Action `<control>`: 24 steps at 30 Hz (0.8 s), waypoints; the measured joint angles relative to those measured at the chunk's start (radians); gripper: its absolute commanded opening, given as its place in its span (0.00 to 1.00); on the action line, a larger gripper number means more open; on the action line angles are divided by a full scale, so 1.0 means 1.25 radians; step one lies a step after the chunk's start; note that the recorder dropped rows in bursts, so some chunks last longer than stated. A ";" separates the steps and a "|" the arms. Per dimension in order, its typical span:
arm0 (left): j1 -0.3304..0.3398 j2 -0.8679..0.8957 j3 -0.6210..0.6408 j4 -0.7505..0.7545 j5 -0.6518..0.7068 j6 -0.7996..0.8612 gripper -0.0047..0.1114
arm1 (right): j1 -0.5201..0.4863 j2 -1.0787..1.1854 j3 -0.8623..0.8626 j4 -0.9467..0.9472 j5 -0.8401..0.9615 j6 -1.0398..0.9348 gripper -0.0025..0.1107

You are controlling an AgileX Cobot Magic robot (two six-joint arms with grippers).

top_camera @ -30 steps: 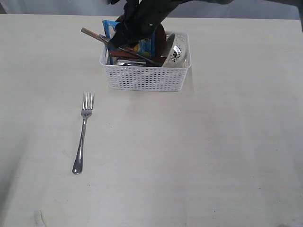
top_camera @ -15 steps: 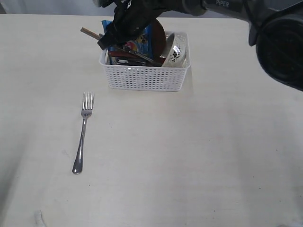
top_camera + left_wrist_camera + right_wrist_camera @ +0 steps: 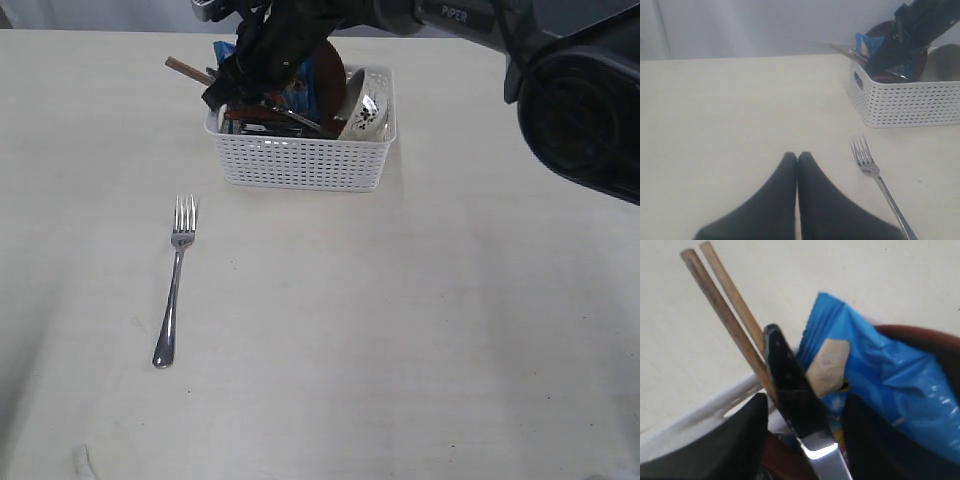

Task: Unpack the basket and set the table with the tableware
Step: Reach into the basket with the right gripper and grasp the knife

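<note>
Right gripper [image 3: 802, 407] is at the basket [image 3: 300, 165], fingers spread either side of the knife [image 3: 790, 385] handle, not clamping; left gripper [image 3: 797, 157] pinched together, empty, near the fork [image 3: 172, 290].

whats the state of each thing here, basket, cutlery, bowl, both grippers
right gripper: open, straddling the knife
left gripper: shut, empty
basket: upright on the table, loaded
fork: lying flat on the table, outside the basket
chopsticks: in the basket, ends poking over its rim
knife: in the basket, handle up
bowl: tipped on its side in the basket
</note>
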 measured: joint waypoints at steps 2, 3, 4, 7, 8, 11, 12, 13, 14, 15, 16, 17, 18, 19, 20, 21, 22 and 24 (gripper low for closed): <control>0.000 0.000 0.000 0.000 0.000 0.000 0.04 | 0.001 0.002 0.000 0.000 0.012 0.000 0.43; 0.000 0.000 0.000 0.000 0.000 0.000 0.04 | 0.001 0.002 0.000 0.000 0.018 0.000 0.43; 0.000 0.000 0.000 0.000 0.000 0.000 0.04 | 0.001 0.002 0.000 0.000 0.023 0.000 0.43; 0.000 0.000 0.000 0.000 0.000 0.000 0.04 | 0.001 0.000 0.000 0.000 0.033 0.000 0.39; 0.000 0.000 0.000 0.000 0.000 0.000 0.04 | 0.001 0.000 0.000 0.000 0.034 0.000 0.34; 0.000 0.000 0.000 0.000 0.000 0.000 0.04 | 0.002 0.000 0.000 0.000 0.034 -0.001 0.14; 0.000 0.000 0.000 0.000 0.000 0.000 0.04 | 0.003 0.000 0.000 -0.004 0.034 -0.008 0.07; 0.000 0.000 0.000 0.000 0.000 0.000 0.04 | 0.003 -0.001 0.000 -0.014 0.032 -0.013 0.02; 0.000 0.000 0.000 0.000 0.000 0.000 0.04 | 0.003 -0.001 0.000 -0.028 0.027 -0.016 0.02; 0.000 0.000 0.000 0.000 0.000 0.000 0.04 | 0.003 -0.001 0.000 -0.033 0.027 -0.018 0.02; 0.000 0.000 0.000 0.000 0.000 0.000 0.04 | 0.003 -0.001 0.000 -0.042 0.027 -0.019 0.02; 0.000 0.000 0.000 0.000 0.000 0.000 0.04 | 0.003 -0.003 0.000 -0.049 0.027 -0.020 0.02; 0.000 0.000 0.000 0.000 0.000 0.000 0.04 | 0.003 -0.006 0.000 -0.053 0.028 -0.020 0.02; 0.000 0.000 0.000 0.000 0.000 0.000 0.04 | 0.003 -0.008 0.000 -0.059 0.032 -0.020 0.02; 0.000 0.000 0.000 0.000 0.000 0.000 0.04 | 0.003 -0.013 0.000 -0.066 0.035 -0.020 0.02; 0.000 0.000 0.000 0.000 0.000 0.000 0.04 | 0.003 -0.019 0.000 -0.070 0.039 -0.020 0.02; 0.000 0.000 0.000 0.000 0.000 0.000 0.04 | 0.003 -0.024 0.000 -0.072 0.044 -0.020 0.02; 0.000 0.000 0.000 0.000 0.000 0.000 0.04 | 0.003 -0.038 0.003 -0.072 0.052 -0.016 0.02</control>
